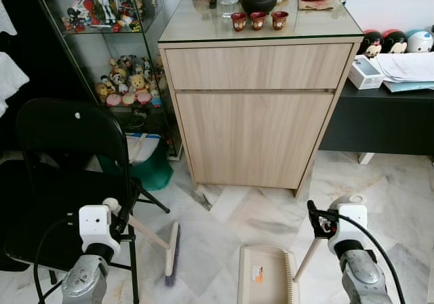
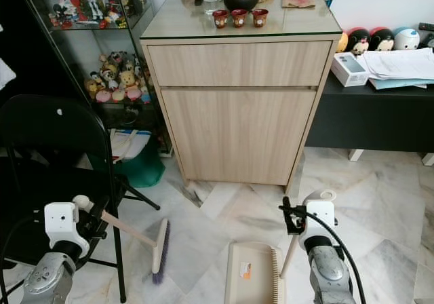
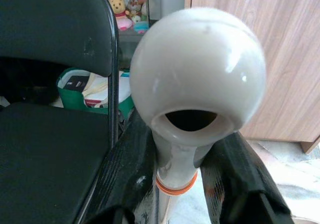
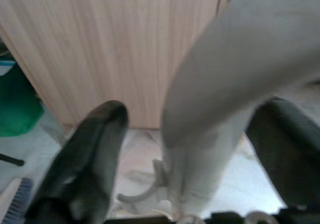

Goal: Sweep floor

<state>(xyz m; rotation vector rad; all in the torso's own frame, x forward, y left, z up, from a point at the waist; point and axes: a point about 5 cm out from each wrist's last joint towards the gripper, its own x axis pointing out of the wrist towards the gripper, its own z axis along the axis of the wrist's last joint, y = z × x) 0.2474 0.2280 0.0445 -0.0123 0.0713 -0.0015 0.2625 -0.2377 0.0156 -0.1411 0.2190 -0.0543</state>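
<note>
On the near marble floor (image 1: pixel 400 202), in front of a light wood cabinet (image 1: pixel 254 138), lie the two cleaning tools.

Left gripper (image 1: pixel 121 217): positioned at the near left, beside a black folding chair (image 1: pixel 68 155). Its fingers (image 3: pixel 127 174) are pressed against both sides of the broom handle just below the rounded white knob (image 3: pixel 198 81) at the handle's end. An orange ring is visible on the handle at the grip point.

Broom (image 1: pixel 171 250): the pale handle runs from the left gripper down and to the right. The brush head rests on the floor with its bristles down, left of the dustpan and apart from it.

Right gripper (image 1: pixel 317 224): positioned at the near right. It is open around the upper end of the dustpan's pale handle (image 1: pixel 308 258). In the right wrist view, one dark finger (image 4: pixel 90 159) sits on each side of the blurred handle, not closed onto it.

Dustpan (image 1: pixel 264 277): beige, lying flat on the floor at near centre, with a comb-like row of teeth along its right edge and a small orange label on its inner surface. Its handle rises to the right toward the right gripper.

Surroundings: red cups (image 1: pixel 258 20) and a dark pot stand on the glass cabinet top. A glass display case (image 1: pixel 108 39) holding figurines stands at far left. A green bag (image 1: pixel 146 161) sits behind the chair. Papers (image 1: pixel 407 66) lie on a dark low table at far right.
</note>
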